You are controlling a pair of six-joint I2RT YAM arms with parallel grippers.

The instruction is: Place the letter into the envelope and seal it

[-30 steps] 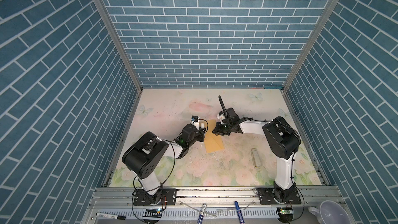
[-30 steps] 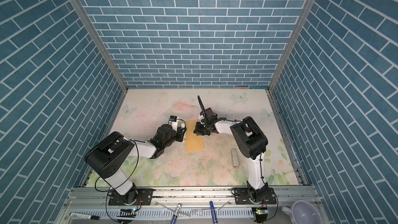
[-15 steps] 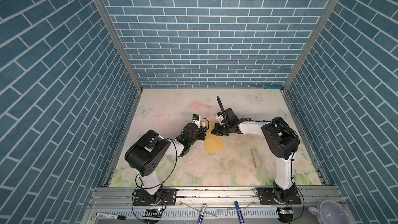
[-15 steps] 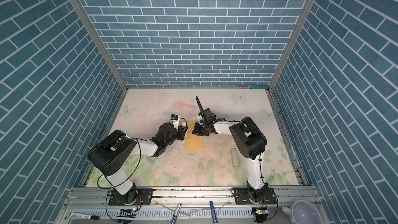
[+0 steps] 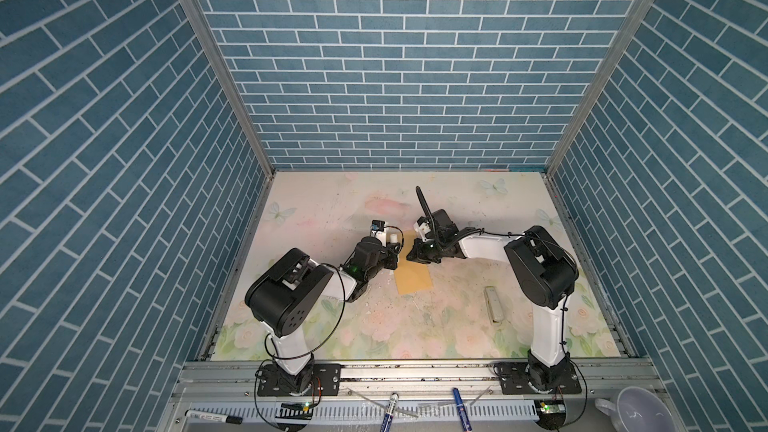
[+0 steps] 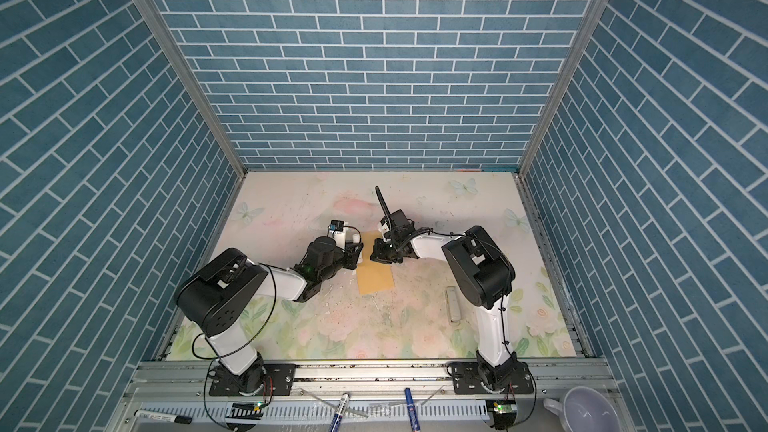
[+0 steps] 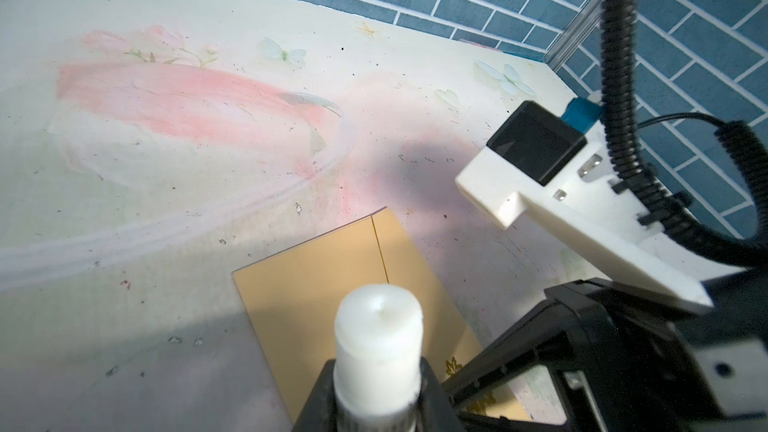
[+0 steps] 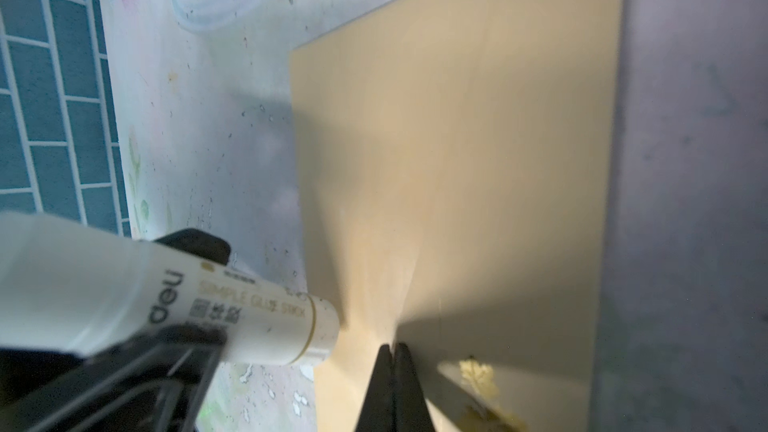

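Mustard paper envelope (image 5: 413, 282), flat on the table's (image 5: 332, 209) middle, looks light, thin and slide-prone, best pinned from above, as the clenched right gripper (image 8: 392, 351) seems to do; left gripper (image 5: 390, 252) grasps a glue stick (image 7: 378, 334).

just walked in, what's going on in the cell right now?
Looks like the sealing stage. The left gripper is shut on a white glue stick, whose end sits at the edge of the mustard envelope lying flat on the table. The right gripper has its fingers closed, tips pressed on the envelope near a gold flower sticker, seemingly pinning it. The letter is not visible.
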